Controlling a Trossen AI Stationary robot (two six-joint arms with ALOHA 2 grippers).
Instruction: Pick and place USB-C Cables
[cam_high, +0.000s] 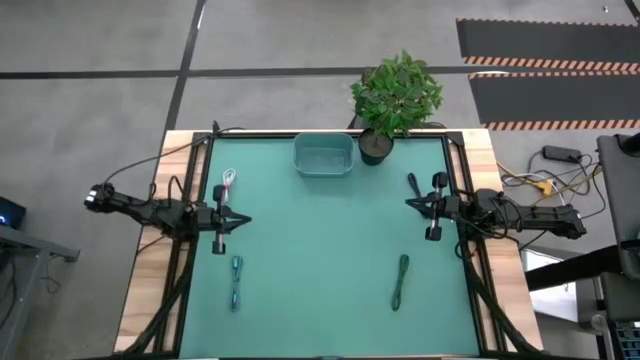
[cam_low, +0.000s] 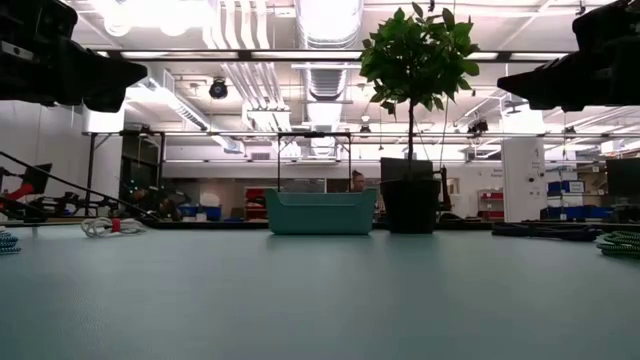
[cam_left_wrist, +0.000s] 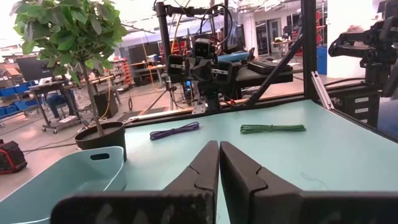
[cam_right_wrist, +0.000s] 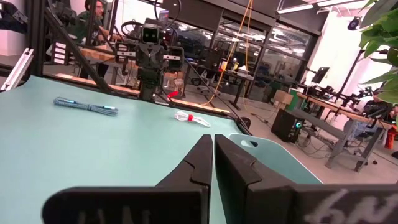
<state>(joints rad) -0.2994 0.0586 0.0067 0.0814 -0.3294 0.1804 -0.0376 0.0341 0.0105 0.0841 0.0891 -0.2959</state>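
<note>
While both tools, left (cam_high: 243, 221) and right (cam_high: 408, 204), sat clenched and empty, the thin coiled white-and-red cable (cam_high: 229, 183), at the worktop's ten o'clock, looked light, floppy, best pinched mid-bundle.

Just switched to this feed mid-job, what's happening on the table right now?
Nothing is being handled. The left claw and right claw are both shut and empty, held above the mat's side edges. Four cables lie loose on the green mat: the white and red cable and blue cable on the left, the green cable and purple cable on the right. The teal bin beside the potted plant looks empty.
</note>
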